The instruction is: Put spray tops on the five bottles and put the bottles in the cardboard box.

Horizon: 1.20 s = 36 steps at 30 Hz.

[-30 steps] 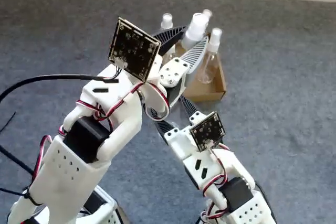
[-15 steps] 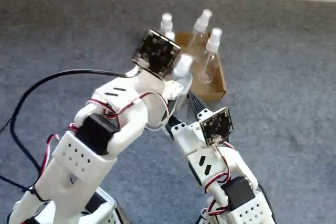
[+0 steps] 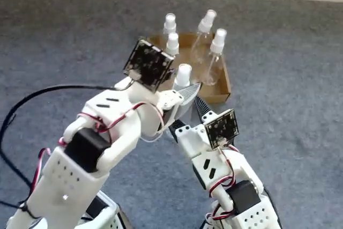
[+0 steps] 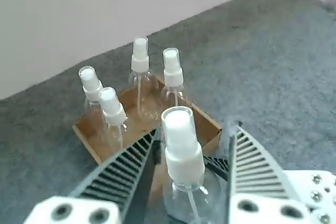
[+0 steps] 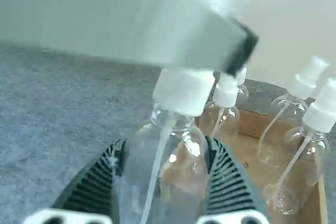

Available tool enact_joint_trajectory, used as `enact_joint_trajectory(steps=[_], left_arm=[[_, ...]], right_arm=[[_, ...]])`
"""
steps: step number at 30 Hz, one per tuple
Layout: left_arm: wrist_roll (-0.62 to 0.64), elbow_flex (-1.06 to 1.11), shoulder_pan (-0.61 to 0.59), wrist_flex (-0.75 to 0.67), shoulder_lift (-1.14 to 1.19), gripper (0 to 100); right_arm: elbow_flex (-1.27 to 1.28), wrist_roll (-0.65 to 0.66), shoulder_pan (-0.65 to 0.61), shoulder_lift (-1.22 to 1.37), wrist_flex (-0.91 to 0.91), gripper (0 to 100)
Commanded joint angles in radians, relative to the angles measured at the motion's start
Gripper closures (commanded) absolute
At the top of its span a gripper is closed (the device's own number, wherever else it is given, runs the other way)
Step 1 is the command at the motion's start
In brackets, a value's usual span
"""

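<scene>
A clear bottle (image 5: pixel 163 174) stands upright in front of the cardboard box (image 3: pixel 222 88), with my right gripper (image 5: pixel 165 148) shut on its body. A white spray top (image 4: pixel 181 145) sits on its neck. My left gripper (image 4: pixel 195 129) straddles that spray top from above, open, with a gap beside the cap on one side. From overhead the spray top (image 3: pixel 183 73) shows between the left arm's camera board and the box. Several capped bottles (image 4: pixel 139 72) stand inside the box (image 4: pixel 210 129).
Grey carpet covers the whole surface. The box (image 5: pixel 252 124) sits just beyond the held bottle, with its bottles (image 3: pixel 217 52) packed towards the back and one side. A black cable (image 3: pixel 48 92) loops to the left of the left arm. Open carpet lies right of the box.
My left gripper came down from above the box with the spray top, which now sits on the bottle. The right arm shifted slightly sideways, then held still.
</scene>
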Motion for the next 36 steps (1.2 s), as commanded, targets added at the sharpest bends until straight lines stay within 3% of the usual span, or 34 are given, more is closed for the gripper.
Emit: enact_joint_trajectory(steps=[1,8,14,18,28,36], left_arm=[[-0.031,-0.077,-0.021,0.005,-0.054,80],[-0.054,-0.177,-0.142,-0.035,0.070,85],[-0.109,-0.340,-0.127,-0.028,0.239,86],[-0.110,-0.394,-0.090,0.058,0.274,86],[-0.183,-0.298,-0.085,0.215,0.249,86],[-0.189,-0.148,-0.084,0.215,0.045,86]], right_arm=[[-0.010,-0.005,0.024,-0.018,-0.027,99.4],[-0.010,-0.005,0.021,-0.018,-0.027,99.4],[-0.010,-0.005,0.021,-0.018,-0.027,99.4],[-0.010,-0.005,0.021,-0.018,-0.027,99.4],[-0.010,-0.003,0.021,-0.018,-0.025,99.4],[-0.010,-0.003,0.021,-0.018,-0.025,99.4]])
